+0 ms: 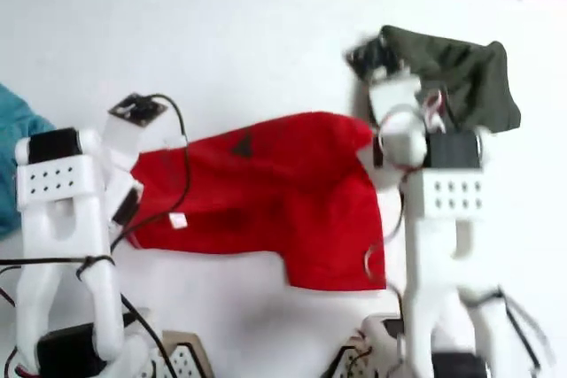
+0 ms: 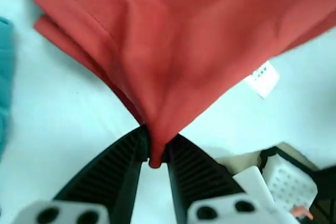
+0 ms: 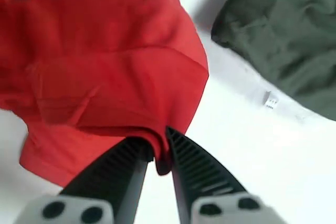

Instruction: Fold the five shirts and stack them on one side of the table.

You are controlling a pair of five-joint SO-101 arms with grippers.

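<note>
Red shirt lies spread across the middle of the white table, between the two arms. It is a smooth, soft knit in a wide, uneven shape, with one squarish lobe reaching toward the near edge on the right arm's side.

The left gripper is pinched tight on a gathered corner. There the cloth funnels into a narrow point between two black ribbed fingers, and long creases fan out from the pinch. The right gripper is likewise closed on the red shirt. Its ridged black fingers nip a folded, rounded edge, and a small tuck of cloth pokes out past the tips.

A dark print sits on the shirt's far part. A small white rectangular tag with fine dots sticks out from the shirt's edge over the table near the left arm.

Green shirt, dark olive and matte, sits folded in a compact, rough rectangle at the far side of the table beyond the right arm. It is near the red shirt's rounded end, with a strip of bare table between them in the right wrist view. Teal shirt shows as a wrinkled patch at the table's edge beside the left arm, apart from the red one.
</note>
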